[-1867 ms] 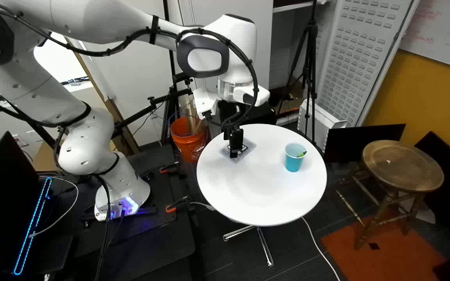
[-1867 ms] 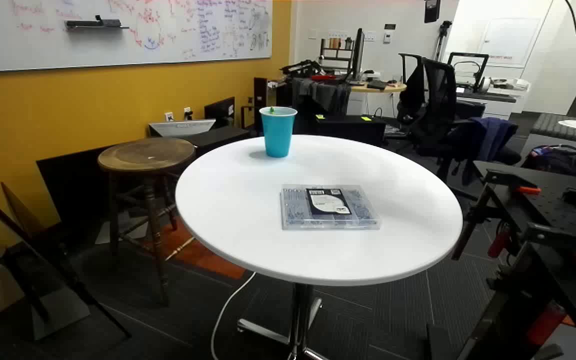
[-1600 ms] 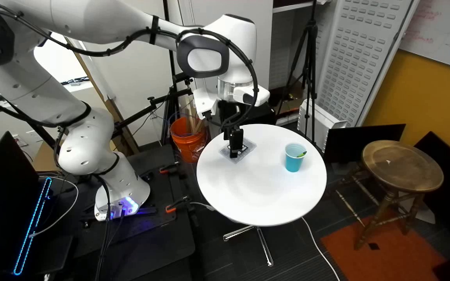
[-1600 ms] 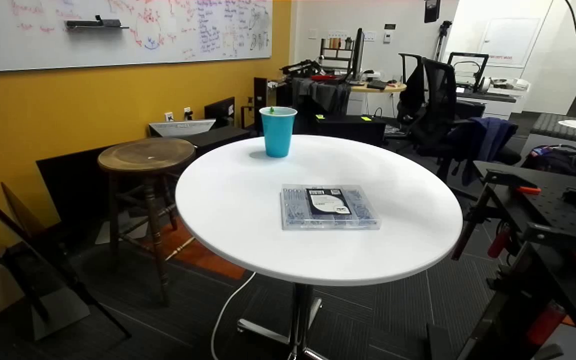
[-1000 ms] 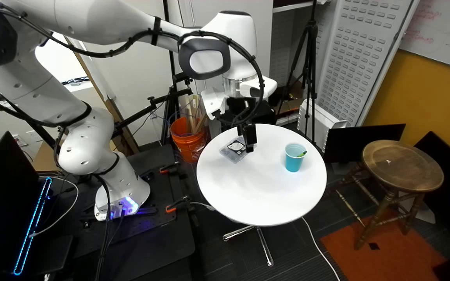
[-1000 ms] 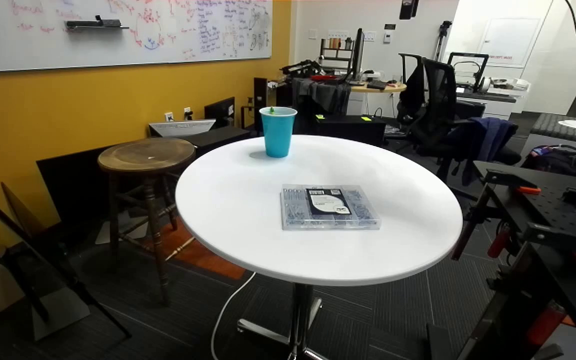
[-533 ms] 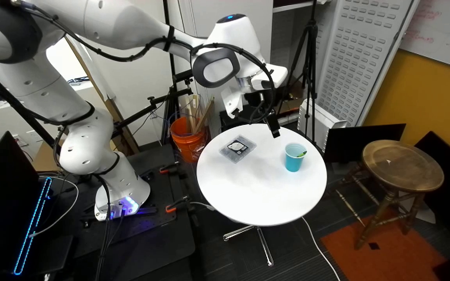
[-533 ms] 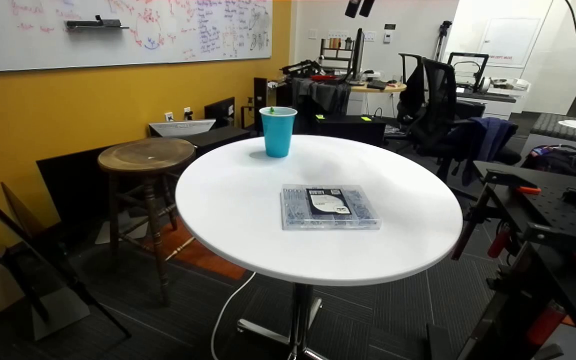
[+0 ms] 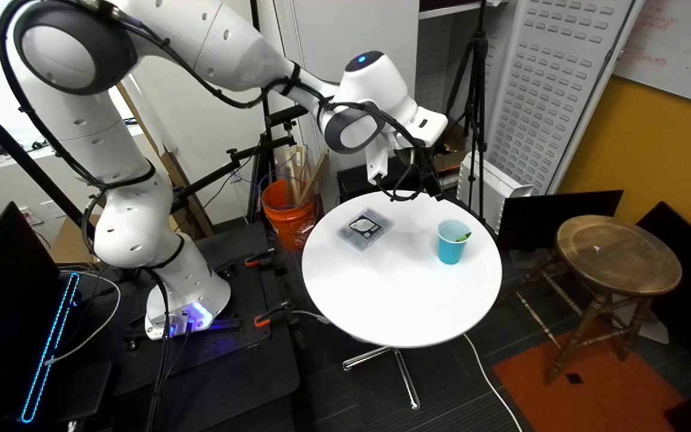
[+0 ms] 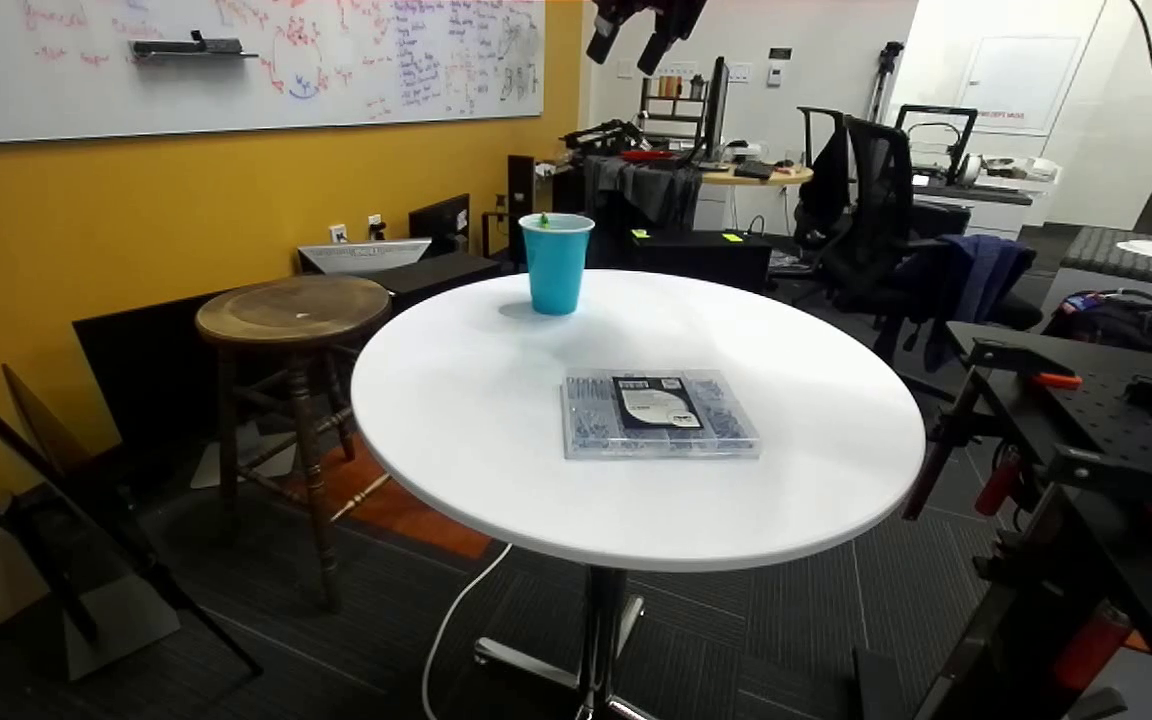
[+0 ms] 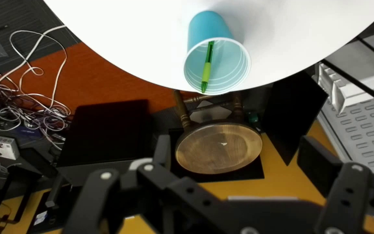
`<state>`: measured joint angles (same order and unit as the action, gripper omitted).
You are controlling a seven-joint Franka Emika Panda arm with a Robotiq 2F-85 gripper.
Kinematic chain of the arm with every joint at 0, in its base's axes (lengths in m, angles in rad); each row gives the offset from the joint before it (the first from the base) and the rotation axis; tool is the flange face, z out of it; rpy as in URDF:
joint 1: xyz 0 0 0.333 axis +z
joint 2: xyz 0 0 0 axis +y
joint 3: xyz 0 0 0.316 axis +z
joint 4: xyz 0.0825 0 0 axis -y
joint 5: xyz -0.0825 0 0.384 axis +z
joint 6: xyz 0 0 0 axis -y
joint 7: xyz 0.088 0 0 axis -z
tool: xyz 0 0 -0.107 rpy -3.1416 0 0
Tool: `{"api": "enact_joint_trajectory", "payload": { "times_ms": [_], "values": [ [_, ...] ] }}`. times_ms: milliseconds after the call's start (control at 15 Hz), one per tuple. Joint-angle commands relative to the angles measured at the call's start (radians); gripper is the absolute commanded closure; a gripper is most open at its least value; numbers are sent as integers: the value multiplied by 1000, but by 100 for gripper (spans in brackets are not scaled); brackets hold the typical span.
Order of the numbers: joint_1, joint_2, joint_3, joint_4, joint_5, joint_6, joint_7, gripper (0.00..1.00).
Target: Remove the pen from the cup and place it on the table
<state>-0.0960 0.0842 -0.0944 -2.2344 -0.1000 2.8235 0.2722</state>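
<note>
The light blue cup (image 9: 450, 251) stands upright on the white round table (image 9: 381, 300); it also shows in an exterior view (image 10: 556, 270). In the wrist view the cup (image 11: 206, 26) is above the jaws in the picture, near the table edge. The green pen (image 11: 207, 66) leans inside the cup, with its tip at the rim. Only its end (image 9: 463, 237) shows in an exterior view. My gripper (image 11: 240, 156) is open with nothing between its fingers. It hangs tilted above the table, apart from the cup, in both exterior views (image 9: 434, 186) (image 10: 628, 50).
A clear flat case with small parts (image 9: 365, 228) lies on the table, also seen in an exterior view (image 10: 661, 415). A wooden stool (image 9: 618, 255) stands beyond the table. An orange bucket (image 9: 288, 213) and black tripod (image 9: 474, 108) stand behind it.
My gripper has moved away from above the clear case, toward the cup side of the table, and has tilted. The cup, pen and case have not moved.
</note>
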Motion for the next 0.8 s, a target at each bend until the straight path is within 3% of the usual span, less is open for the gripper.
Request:
{"api": "enact_joint_trajectory", "payload": {
  "times_ms": [0, 267, 733],
  "values": [
    [21, 103, -35, 73, -119, 66, 185, 0],
    [55, 212, -87, 159, -254, 71, 346, 0],
    [107, 391, -138, 299, -294, 88, 419, 0]
  ]
}}
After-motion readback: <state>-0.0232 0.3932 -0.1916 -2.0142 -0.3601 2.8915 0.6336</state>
